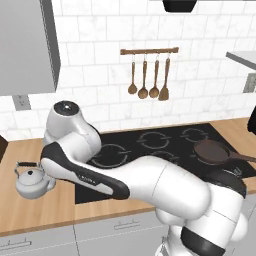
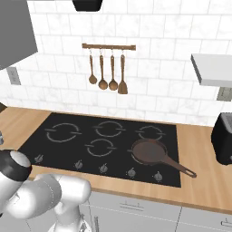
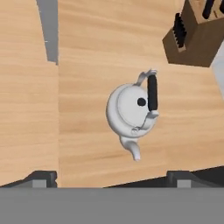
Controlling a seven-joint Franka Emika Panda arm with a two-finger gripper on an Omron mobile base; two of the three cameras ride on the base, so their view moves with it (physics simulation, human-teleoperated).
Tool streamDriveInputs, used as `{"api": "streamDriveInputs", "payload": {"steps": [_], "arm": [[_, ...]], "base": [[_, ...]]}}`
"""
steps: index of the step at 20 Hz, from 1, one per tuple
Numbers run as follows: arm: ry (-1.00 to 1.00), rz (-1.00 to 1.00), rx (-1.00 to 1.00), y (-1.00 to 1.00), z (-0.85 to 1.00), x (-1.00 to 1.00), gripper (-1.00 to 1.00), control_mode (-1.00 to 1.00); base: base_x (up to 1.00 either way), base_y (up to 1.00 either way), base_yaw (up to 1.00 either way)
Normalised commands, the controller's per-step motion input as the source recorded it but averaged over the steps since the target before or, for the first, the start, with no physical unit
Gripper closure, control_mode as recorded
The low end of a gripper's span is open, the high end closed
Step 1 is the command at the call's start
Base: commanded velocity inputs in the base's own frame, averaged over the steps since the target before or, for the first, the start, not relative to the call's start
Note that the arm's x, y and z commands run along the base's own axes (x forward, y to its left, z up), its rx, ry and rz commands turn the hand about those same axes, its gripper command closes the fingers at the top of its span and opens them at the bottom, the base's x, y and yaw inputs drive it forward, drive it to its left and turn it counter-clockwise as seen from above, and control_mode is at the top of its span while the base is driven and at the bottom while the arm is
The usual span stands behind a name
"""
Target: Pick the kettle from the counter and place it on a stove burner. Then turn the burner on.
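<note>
**Robot hand above a kettle standing on a wooden counter**

Nearest the base cameras, the white arm bends low and reaches to the robot's left, across the front of the counter. From the hand camera, the gripper looks straight down, its two dark fingertips spread wide apart at the bottom of the picture with nothing between them.

Below the hand stands the kettle, small, squat and silvery-white, upright on the light brown wood, apart from the fingertips. Its black handle arches over a domed lid with a dark knob, and its short spout points toward the fingertips. In the left base view the kettle sits on the counter to the left of the black cooktop, just beside the arm's forearm.

Past the kettle in the hand view stands a brown knife block with dark handles in it.

On the cooktop the widest grey ring, the stove burner, is bare. A dark frying pan rests on the right side, handle pointing right.

Farthest back, four wooden utensils hang from a rail on the white tiled wall
</note>
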Motion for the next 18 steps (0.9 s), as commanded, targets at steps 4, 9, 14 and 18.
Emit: {"api": "streamDriveInputs", "payload": {"steps": [4,9,14,18], "arm": [[0.11,0.02,-0.11,0.21,-0.11,0.11,-1.0,-1.0],[0.04,0.0,-0.08,0.16,-0.28,0.23,-1.0,-1.0],[0.0,0.0,-0.03,0.09,-0.18,0.17,-1.0,-1.0],[0.0,0.0,0.0,0.13,-0.32,0.13,-1.0,-1.0]], "base": [[0.0,0.0,0.0],[0.0,0.0,0.0],[0.0,0.0,0.0],[0.0,0.0,0.0]]}}
